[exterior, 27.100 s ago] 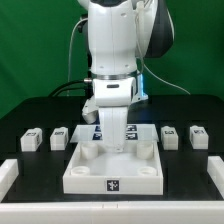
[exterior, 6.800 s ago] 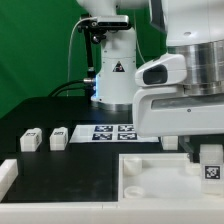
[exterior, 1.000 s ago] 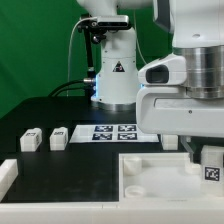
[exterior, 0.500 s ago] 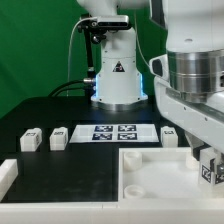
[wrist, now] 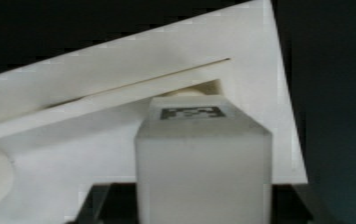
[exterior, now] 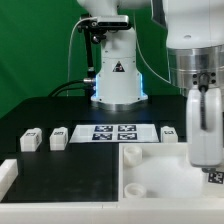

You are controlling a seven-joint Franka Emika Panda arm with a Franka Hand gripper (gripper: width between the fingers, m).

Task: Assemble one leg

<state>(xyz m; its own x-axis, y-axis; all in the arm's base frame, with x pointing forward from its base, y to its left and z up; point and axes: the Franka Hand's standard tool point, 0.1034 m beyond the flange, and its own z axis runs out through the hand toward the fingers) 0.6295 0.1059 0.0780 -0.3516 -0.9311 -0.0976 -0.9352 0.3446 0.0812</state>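
Observation:
In the wrist view a white leg (wrist: 201,160) with a square marker tag on its end stands between my gripper's (wrist: 201,208) dark fingers (wrist: 114,203), and the gripper is shut on it. Behind it lies the large white tray-like part (wrist: 139,75). In the exterior view my gripper (exterior: 205,158) hangs over the right side of the tray-like part (exterior: 150,172), and the held leg's tag barely shows (exterior: 213,177) below it. Two loose legs (exterior: 30,140) (exterior: 58,137) stand at the exterior view's left, and another leg (exterior: 170,133) stands behind the tray.
The marker board (exterior: 112,131) lies at the table's middle, in front of the arm's base (exterior: 118,75). A white bar (exterior: 8,176) lies at the front left. The gripper body hides the table's right side.
My wrist has turned over the last second, so the gripper now stands narrow and upright. It still holds the leg over the tray's right side. The loose legs have not moved.

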